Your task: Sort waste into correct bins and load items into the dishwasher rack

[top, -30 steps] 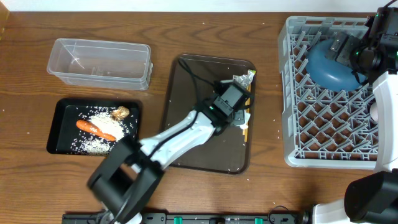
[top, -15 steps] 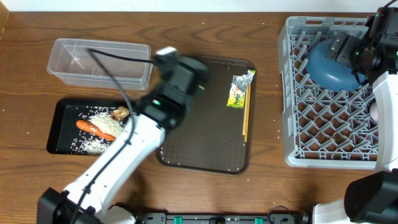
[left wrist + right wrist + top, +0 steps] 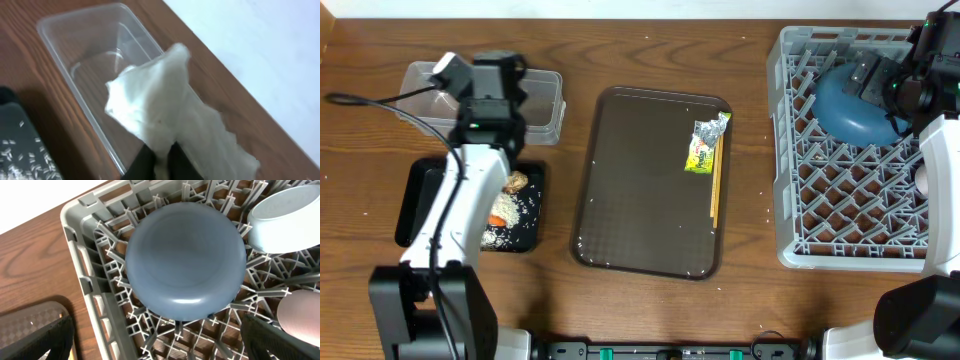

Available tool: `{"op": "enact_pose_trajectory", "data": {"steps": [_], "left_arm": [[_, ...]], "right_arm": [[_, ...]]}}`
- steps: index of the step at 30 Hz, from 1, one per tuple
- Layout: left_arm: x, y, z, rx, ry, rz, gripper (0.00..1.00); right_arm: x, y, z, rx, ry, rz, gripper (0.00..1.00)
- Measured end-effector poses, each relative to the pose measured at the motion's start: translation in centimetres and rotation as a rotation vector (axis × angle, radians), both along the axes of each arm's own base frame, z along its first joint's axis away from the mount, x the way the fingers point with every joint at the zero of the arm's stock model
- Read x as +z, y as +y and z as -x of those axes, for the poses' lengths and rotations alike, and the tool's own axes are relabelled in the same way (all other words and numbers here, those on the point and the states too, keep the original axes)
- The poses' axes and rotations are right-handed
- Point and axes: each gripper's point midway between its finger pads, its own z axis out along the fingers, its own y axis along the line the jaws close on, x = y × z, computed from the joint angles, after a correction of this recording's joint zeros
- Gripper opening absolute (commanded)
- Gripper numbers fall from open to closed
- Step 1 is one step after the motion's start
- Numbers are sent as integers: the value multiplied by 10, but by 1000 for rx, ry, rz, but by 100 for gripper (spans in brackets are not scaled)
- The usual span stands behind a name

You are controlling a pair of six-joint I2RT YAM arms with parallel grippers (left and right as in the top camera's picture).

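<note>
Bright, even light, soft shadows; the left wrist view is blurred, the napkin (image 3: 165, 115) glaring white.

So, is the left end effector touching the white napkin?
Touching. The left wrist view shows the white napkin pinched in the left end effector.

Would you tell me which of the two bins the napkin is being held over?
The clear plastic tub, not the black tray holding rice and carrot; the left end effector pinches the napkin above it.
</note>
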Motion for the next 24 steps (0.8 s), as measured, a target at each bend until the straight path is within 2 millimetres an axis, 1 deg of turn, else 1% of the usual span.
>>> {"op": "enact_pose_trajectory", "data": {"steps": [1, 2, 3, 4, 7, 9, 13, 15, 16, 18, 22, 24], "left_arm": [[-3, 5, -1, 11, 1, 4, 78], [-6, 11, -2, 22, 3, 6, 91], [-9, 16, -2, 31, 7, 6, 97], [-13, 18, -3, 35, 13, 9, 100], [-20, 20, -3, 36, 30, 10, 99], [-21, 19, -4, 27, 35, 6, 99], [-17, 15, -1, -20, 62, -22, 98], [-8, 7, 4, -59, 71, -27, 98], [-2, 0, 7, -92, 69, -22, 98], [16, -22, 14, -177, 47, 9, 98], [59, -90, 22, -424, -61, 102, 98], [70, -128, 24, -546, -94, 135, 98]], "right_arm": [[0, 0, 0, 0, 0, 0, 99], [0, 0, 0, 0, 0, 0, 99], [0, 0, 0, 0, 0, 0, 99], [0, 0, 0, 0, 0, 0, 99], [0, 0, 0, 0, 0, 0, 99], [0, 0, 0, 0, 0, 0, 99], [0, 0, 0, 0, 0, 0, 99], [0, 0, 0, 0, 0, 0, 99], [0, 0, 0, 0, 0, 0, 99], [0, 0, 0, 0, 0, 0, 99], [0, 0, 0, 0, 0, 0, 99], [0, 0, 0, 0, 0, 0, 99]]}}
